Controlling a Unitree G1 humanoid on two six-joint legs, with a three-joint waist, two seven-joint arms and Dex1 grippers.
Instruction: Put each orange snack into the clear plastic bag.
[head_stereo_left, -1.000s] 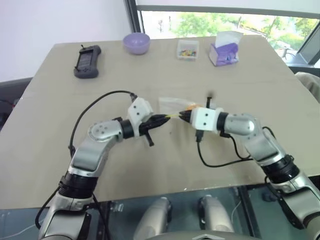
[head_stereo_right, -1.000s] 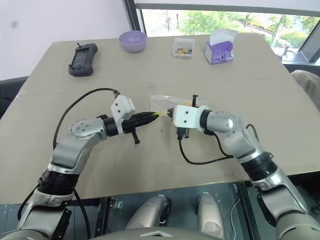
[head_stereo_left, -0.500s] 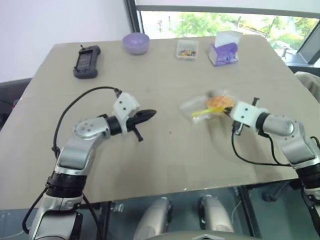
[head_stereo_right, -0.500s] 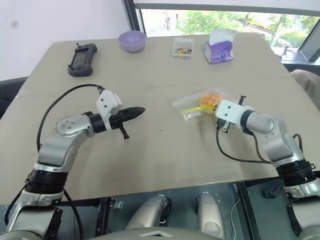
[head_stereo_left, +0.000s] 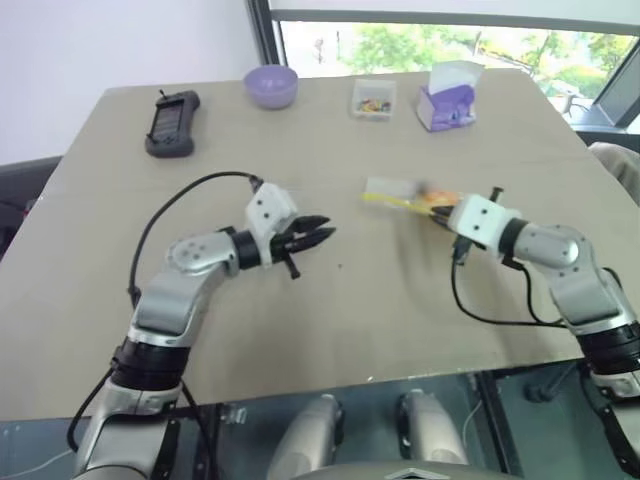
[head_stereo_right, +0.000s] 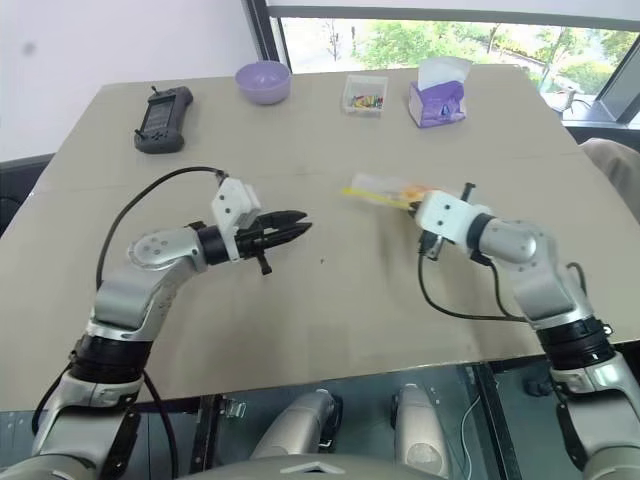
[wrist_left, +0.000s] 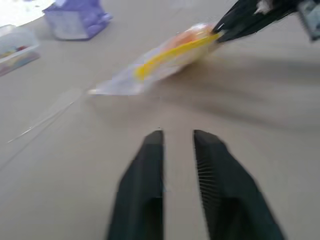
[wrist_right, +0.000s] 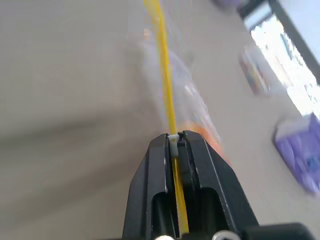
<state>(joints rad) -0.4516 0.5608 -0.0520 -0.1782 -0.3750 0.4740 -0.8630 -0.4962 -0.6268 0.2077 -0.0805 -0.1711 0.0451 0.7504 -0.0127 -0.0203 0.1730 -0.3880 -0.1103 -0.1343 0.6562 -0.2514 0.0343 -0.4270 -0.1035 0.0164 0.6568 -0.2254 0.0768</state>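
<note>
The clear plastic bag (head_stereo_left: 392, 191) hangs just over the table, right of centre, with its yellow strip running along it. My right gripper (head_stereo_left: 441, 213) is shut on that strip at the bag's right end, and its wrist view shows the strip pinched between the fingertips (wrist_right: 173, 138). An orange snack (wrist_left: 191, 35) sits inside the bag near the pinched end. My left gripper (head_stereo_left: 322, 237) hovers left of the bag, apart from it, open and empty. The left wrist view shows a gap between its two black fingers (wrist_left: 147, 175).
Along the far edge of the table stand a black handheld device (head_stereo_left: 174, 122), a purple bowl (head_stereo_left: 272, 85), a small clear box of coloured bits (head_stereo_left: 375, 98) and a purple tissue box (head_stereo_left: 449, 101). The table's front edge runs just below both arms.
One second ago both grippers pinched the bag together at mid-table. The left gripper has let go and opened. The right gripper has carried the bag off to the right.
</note>
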